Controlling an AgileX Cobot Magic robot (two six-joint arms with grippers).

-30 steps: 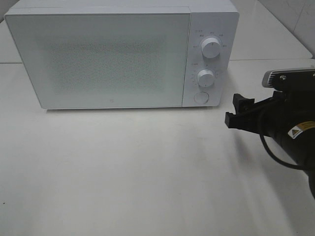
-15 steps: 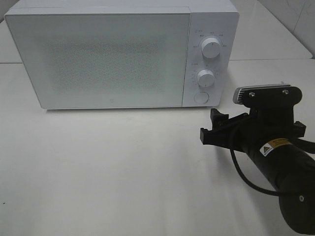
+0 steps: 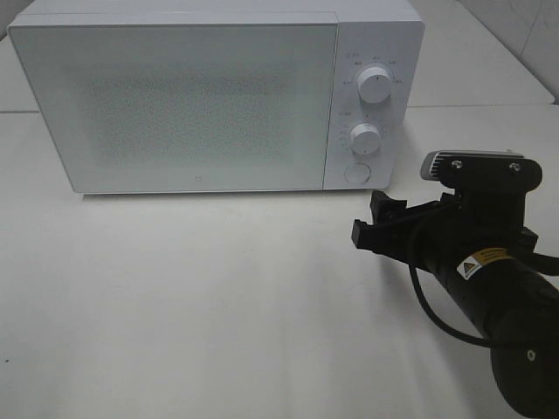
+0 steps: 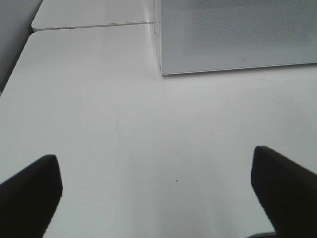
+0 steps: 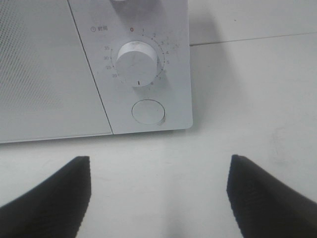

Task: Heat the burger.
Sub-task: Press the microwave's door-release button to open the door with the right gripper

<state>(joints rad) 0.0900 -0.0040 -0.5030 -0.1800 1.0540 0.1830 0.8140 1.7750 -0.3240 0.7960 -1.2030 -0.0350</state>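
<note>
The burger shows in no view. A white microwave (image 3: 201, 105) stands at the back of the table with its door shut. My right gripper (image 3: 368, 216) hovers low over the table just in front of the microwave's control panel, open and empty. In the right wrist view my right gripper (image 5: 158, 198) faces the lower dial (image 5: 137, 63) and the round button (image 5: 148, 112). My left gripper (image 4: 158, 193) is open and empty above bare table, with the microwave's front corner (image 4: 163, 69) ahead of it. The left arm is outside the exterior high view.
The white table (image 3: 192, 297) stretches in front of the microwave. Two dials (image 3: 374, 85) and a round button (image 3: 356, 172) sit on the microwave's right panel. A seam to a second table surface (image 4: 94, 25) runs behind.
My right arm has swung in from the right edge toward the front of the microwave's control panel, slowing in the last half second. The microwave has not moved.
</note>
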